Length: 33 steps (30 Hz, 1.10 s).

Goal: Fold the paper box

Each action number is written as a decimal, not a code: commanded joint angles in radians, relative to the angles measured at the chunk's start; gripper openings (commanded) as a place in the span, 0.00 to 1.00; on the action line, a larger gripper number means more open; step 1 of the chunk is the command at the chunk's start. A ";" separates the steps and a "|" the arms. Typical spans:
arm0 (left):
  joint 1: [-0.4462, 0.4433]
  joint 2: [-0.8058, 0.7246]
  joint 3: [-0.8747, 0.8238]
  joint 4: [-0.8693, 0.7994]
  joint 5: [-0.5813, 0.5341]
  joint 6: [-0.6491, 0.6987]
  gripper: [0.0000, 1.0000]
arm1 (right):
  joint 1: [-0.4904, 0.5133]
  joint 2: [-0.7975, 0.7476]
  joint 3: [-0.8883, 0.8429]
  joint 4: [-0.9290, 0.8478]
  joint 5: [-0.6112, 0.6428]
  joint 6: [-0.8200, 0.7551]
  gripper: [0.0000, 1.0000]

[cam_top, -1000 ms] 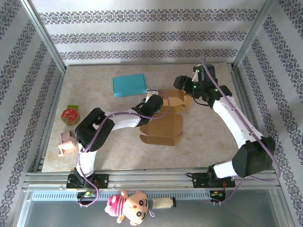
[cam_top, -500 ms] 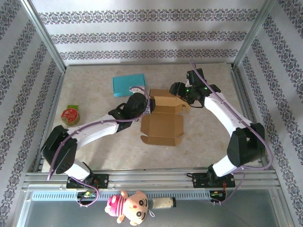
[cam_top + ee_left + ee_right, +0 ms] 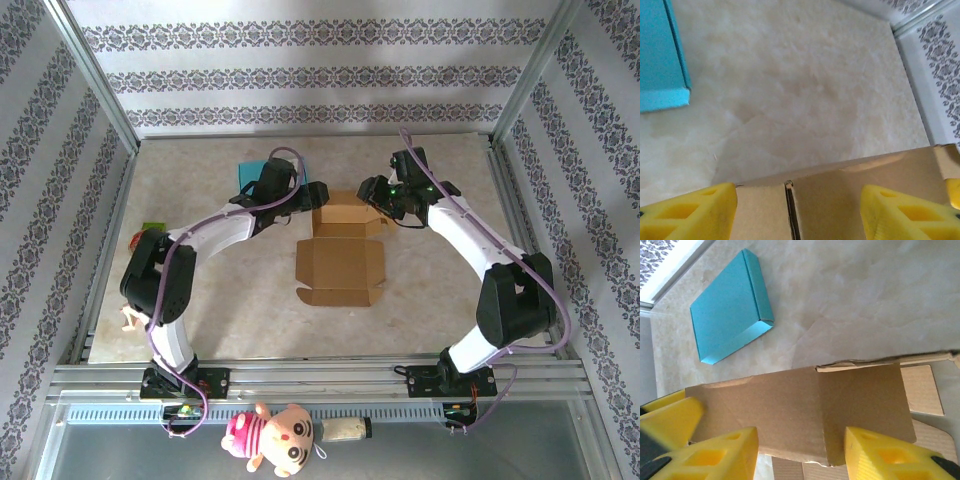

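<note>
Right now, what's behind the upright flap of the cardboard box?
Bare tabletop, with a teal flat box further back on the left. The strip of table right at the upright flap's foot is hidden by the flap itself.

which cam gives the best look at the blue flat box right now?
Right wrist: the blue box is whole and unobstructed, with its top face and two edges visible. Top external: the left arm covers most of it, leaving a sliver. Left wrist: one corner, cut by the frame's left edge.
</note>
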 commanded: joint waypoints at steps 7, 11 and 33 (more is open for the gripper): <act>0.011 0.015 0.011 0.008 0.072 -0.042 0.62 | -0.012 -0.029 -0.037 0.026 0.049 -0.026 0.67; 0.011 0.015 0.004 0.012 0.079 -0.042 0.61 | -0.011 0.012 -0.021 0.023 0.077 -0.050 0.69; 0.010 -0.015 0.013 -0.027 0.013 0.011 0.61 | -0.029 -0.304 -0.230 0.054 0.200 -0.100 0.76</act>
